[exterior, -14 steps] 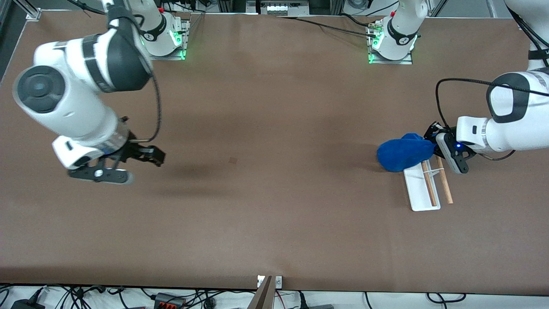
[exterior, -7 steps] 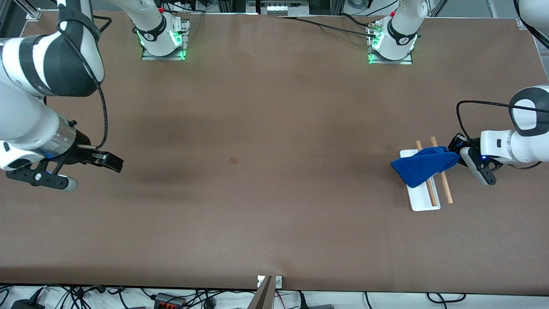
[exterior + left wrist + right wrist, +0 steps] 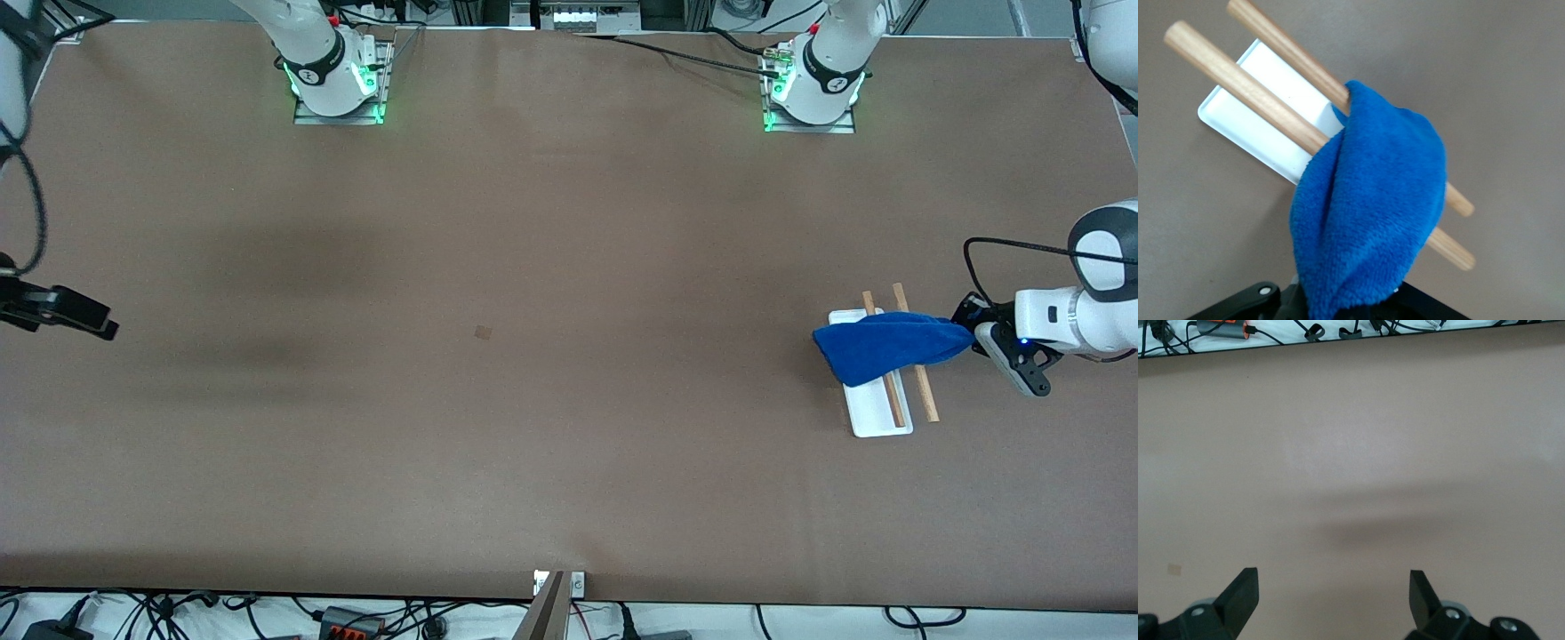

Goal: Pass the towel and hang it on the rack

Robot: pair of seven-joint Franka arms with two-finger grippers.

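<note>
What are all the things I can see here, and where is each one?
towel: one, bright blue, draped across both rods of the rack, one end pinched by the left gripper.
rack: one, white base with two light-brown wooden rods, on the table at the left arm's end.
table: one, brown, under everything.
cables and plugs: several, mostly black, along the table edge nearest the front camera.
left gripper: one, black and white, beside the rack, shut on the towel.
right gripper: one, black, open, over bare table at the right arm's end, waiting.
</note>
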